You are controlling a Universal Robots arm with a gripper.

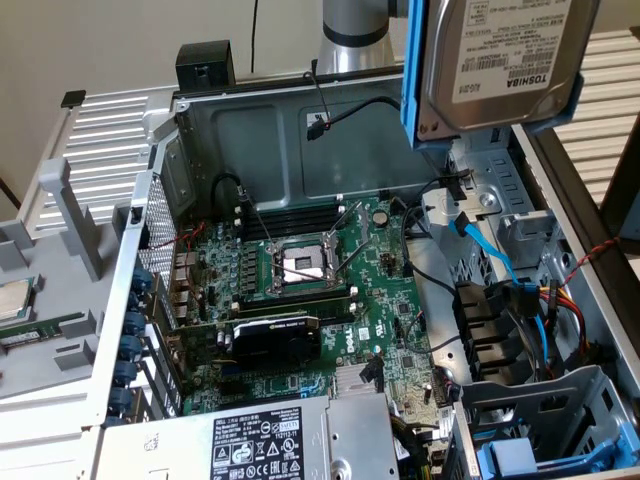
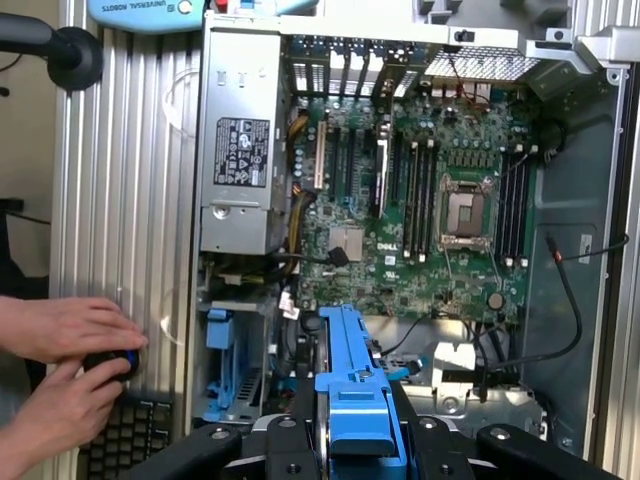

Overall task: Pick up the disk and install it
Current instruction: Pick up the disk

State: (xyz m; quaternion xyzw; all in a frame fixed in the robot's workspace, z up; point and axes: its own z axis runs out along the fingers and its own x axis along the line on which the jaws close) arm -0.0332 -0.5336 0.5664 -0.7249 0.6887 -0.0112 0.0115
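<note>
Our claw (image 2: pixel 355 445) pinches the disk (image 1: pixel 500 60) by its blue frame, aloft over the drive-bay edge of the open case (image 1: pixel 260 130), so we judge the carry in hand, with installing calling for squaring it to a bay

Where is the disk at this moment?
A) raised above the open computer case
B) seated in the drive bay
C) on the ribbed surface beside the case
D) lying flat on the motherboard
A: the disk, in its blue carrier, hangs over the open computer case, gripped between the jaws, clear of the motherboard.
</note>
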